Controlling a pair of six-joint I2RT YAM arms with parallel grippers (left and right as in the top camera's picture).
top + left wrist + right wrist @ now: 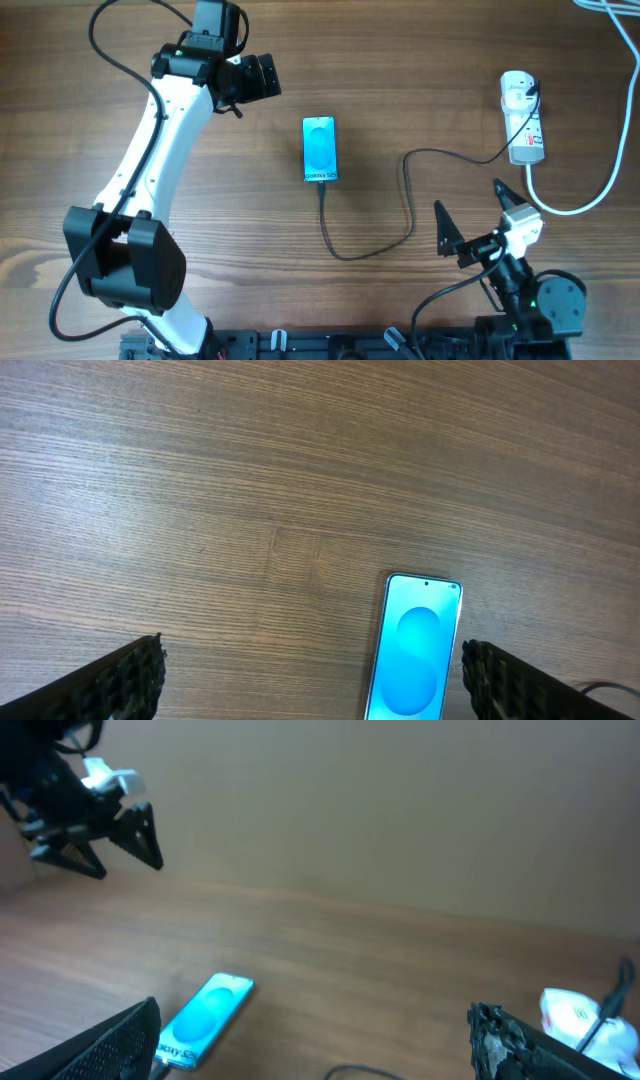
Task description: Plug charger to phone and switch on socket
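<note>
The phone (319, 150) lies flat mid-table with its cyan screen up, also visible in the left wrist view (415, 650) and the right wrist view (205, 1020). The charger (408, 190), a thin black cable, runs from the phone's near end, loops toward me and rises to the black plug in the socket (523, 118) at the right. My left gripper (255, 78) hovers open, up and left of the phone, nothing between its fingers (110, 685). My right gripper (470, 215) stands open near the front right, beside the cable loop, holding nothing.
A white mains cord (600, 160) curves from the socket along the right edge and off the top. The left arm's white body (150, 170) crosses the left half of the table. Bare wood (200, 250) surrounds the phone.
</note>
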